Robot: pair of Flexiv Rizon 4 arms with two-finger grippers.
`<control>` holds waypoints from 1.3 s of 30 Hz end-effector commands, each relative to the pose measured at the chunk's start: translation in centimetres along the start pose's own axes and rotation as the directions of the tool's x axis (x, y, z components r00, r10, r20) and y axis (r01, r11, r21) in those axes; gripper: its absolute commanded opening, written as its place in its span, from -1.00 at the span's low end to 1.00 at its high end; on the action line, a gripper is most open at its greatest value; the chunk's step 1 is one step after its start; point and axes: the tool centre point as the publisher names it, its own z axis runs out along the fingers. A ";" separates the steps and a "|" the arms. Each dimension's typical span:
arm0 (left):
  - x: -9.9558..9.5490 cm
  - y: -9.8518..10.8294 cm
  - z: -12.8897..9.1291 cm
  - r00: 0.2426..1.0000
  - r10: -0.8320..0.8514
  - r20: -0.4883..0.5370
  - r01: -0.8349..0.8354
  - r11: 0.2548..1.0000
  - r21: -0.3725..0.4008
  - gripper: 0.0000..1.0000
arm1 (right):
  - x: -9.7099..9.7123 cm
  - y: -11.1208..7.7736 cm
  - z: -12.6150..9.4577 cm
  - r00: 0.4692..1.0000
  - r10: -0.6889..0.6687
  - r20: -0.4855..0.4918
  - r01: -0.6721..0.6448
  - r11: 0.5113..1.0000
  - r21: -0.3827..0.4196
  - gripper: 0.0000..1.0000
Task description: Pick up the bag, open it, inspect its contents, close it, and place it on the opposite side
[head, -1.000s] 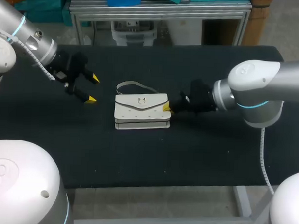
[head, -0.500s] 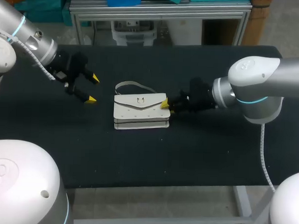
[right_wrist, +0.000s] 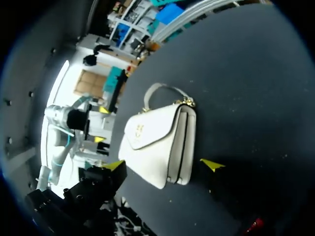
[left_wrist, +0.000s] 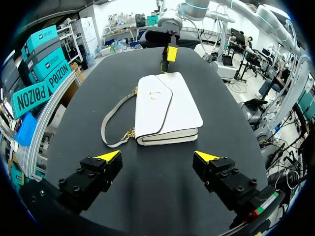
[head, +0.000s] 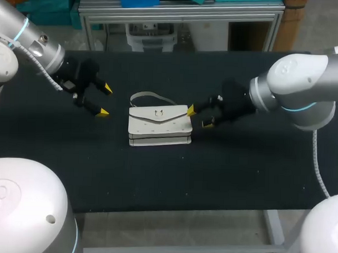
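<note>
A: Surface?
B: Black table, viewed from above. One white bag is laid flat near the middle, flap side up. The flap is shut and a gold clasp is visible on it.
A: Left of the bag?
B: Left gripper is held left of the bag, well clear of it. Its jaws are spread wide, with nothing between them. In the left wrist view the bag is seen ahead of the fingers, apart from both yellow tips.
A: Strap?
B: Strap is looped on the table just beyond the bag's far edge. It is joined to the bag by gold fittings.
A: Right of the bag?
B: Right gripper is positioned at the bag's right end, jaws apart. One yellow tip is seen at the bag's far right corner. The other is seen just off the right end, over bare table. In the right wrist view that end of the bag is framed between the fingers, with a gap shown beside one tip. Contact at the other tip cannot be confirmed. The bag is not clamped.
</note>
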 end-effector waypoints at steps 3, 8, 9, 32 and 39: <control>0.0 0.0 0.0 1.000 0.000 0.000 0.000 1.000 0.001 1.00 | 1.4 0.3 -1.3 0.958 -0.150 0.245 0.136 0.988 0.074 1.00; 0.0 0.0 0.0 1.000 0.000 0.000 0.000 1.000 0.001 1.00 | 1.7 0.6 -1.5 0.892 -0.275 0.358 0.241 0.961 0.138 1.00; 0.0 0.0 0.0 1.000 0.000 0.000 0.000 1.000 0.001 1.00 | 1.7 0.6 -1.5 0.882 -0.295 0.367 0.258 0.955 0.148 1.00; 0.2 -1.0 0.3 0.991 0.132 0.010 -0.132 0.991 0.031 1.00 | 1.3 1.9 1.0 0.511 -0.628 0.587 0.509 0.772 0.381 1.00; 0.0 -3.6 0.1 0.955 0.295 0.039 -0.296 0.955 0.016 1.00 | 0.9 0.9 1.5 0.301 -0.753 0.585 0.655 0.609 0.447 1.00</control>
